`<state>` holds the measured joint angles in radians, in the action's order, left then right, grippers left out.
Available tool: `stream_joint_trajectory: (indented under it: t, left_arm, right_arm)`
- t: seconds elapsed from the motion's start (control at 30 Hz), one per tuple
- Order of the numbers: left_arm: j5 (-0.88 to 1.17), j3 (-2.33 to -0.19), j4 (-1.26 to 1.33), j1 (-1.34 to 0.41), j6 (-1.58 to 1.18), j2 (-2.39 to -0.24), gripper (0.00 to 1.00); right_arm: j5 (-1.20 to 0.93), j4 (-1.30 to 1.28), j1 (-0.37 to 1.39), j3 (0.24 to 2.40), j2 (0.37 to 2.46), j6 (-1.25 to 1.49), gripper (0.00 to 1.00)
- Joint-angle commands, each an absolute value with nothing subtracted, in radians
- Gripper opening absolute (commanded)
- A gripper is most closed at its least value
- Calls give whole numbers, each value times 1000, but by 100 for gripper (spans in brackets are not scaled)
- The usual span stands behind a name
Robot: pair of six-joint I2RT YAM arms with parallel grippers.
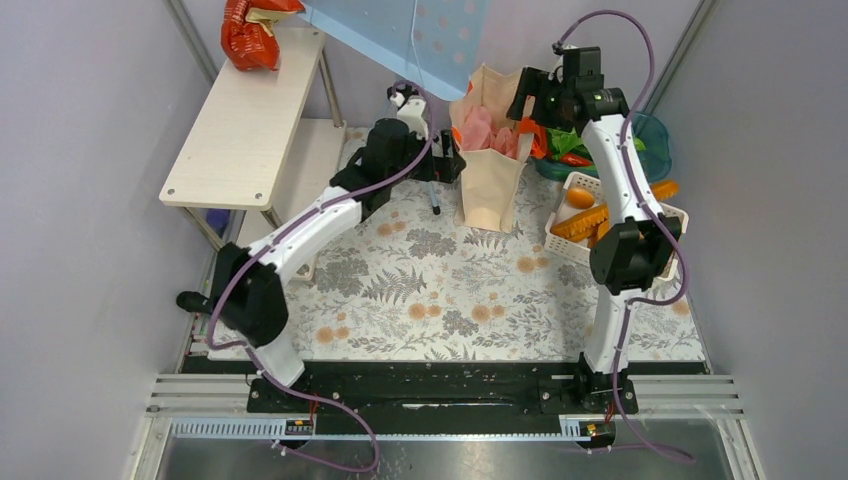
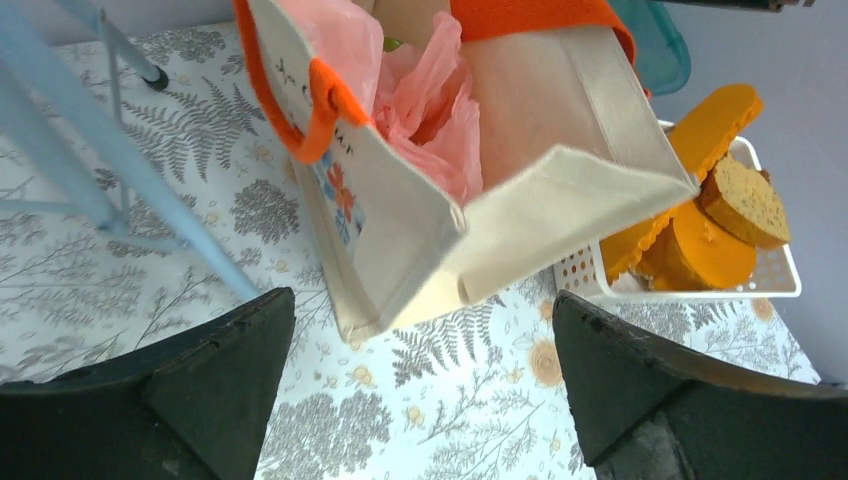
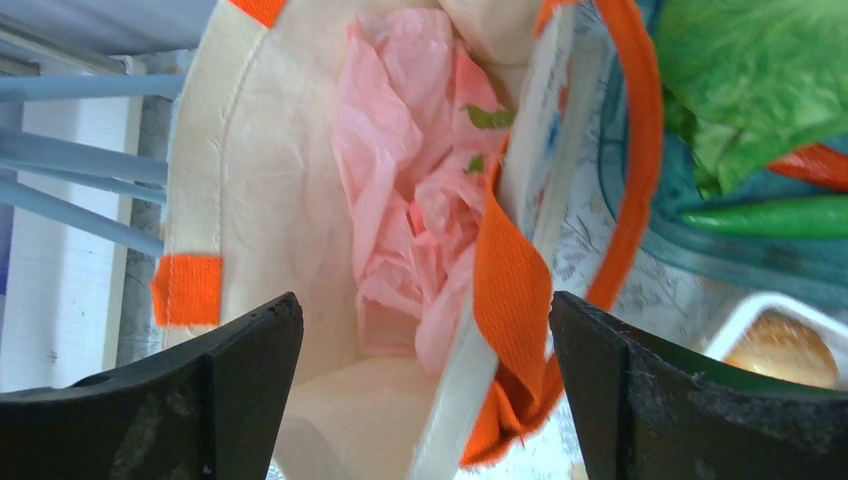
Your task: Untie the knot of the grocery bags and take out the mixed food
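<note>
Beige tote [image 1: 492, 165] with orange handles [image 3: 510, 290] stood upright at the far centre of the floral-patterned table [image 1: 450, 290], mouth open upward. Pink grocery bag [image 3: 410, 190], thin and crumpled, lay inside the tote, filling its interior; small green bits [image 3: 490, 117] showed at the bag's upper folds, though whether its knot was tied could not be told. Left gripper [image 2: 420, 390] was positioned just left of the tote, fingers wide apart and holding nothing, the tote's near corner framed between them in the left wrist view. Right gripper [image 3: 425, 390] hung over the tote's mouth from the right, jaws likewise spread wide and empty, the pink bag visible between its fingers. White basket [image 1: 590, 245], right of the tote, held orange and brown bread-like pieces [image 2: 745, 205]. Teal bowl [image 1: 655, 140], far right, held leafy green lettuce [image 3: 750, 80], a green pepper-like piece [image 3: 770, 215] and a red piece [image 3: 815, 165]. Pale wooden shelf [image 1: 250, 115] stood at far left with a shiny red bag [image 1: 250, 35] on its far end.
</note>
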<state>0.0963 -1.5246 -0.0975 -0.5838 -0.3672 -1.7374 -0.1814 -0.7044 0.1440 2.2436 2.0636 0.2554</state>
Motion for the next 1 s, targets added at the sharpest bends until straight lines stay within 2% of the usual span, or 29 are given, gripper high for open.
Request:
stream_joint_trajectory:
  t: [0.0, 0.1, 0.33, 0.5, 0.63, 0.73, 0.97]
  left_arm:
    - [44, -1413, 18, -561, -313, -1548, 99]
    - [15, -1386, -25, -524, -324, -1469, 99]
    - [72, -1474, -282, -411, -326, -1334, 99]
    - [-69, -1488, -439, -373, -255, -1221, 99]
    - [-235, -1388, -441, -373, -184, -1087, 99]
    - [-335, -1238, -368, -373, -157, -948, 99]
    - [-390, -1083, -365, -374, -129, -732, 99]
  right_arm:
    - [-56, -735, 150, 2165, 1883, 253, 100]
    - [-7, -734, 149, 2057, 1773, 257, 99]
    - [113, -647, 150, 1725, 1447, 255, 99]
    - [128, -491, 150, 1432, 1176, 236, 100]
    - [164, -239, 149, 1156, 937, 149, 100]
    - [191, -99, 150, 980, 799, 111, 99]
    - [187, 80, 150, 712, 558, 78, 100]
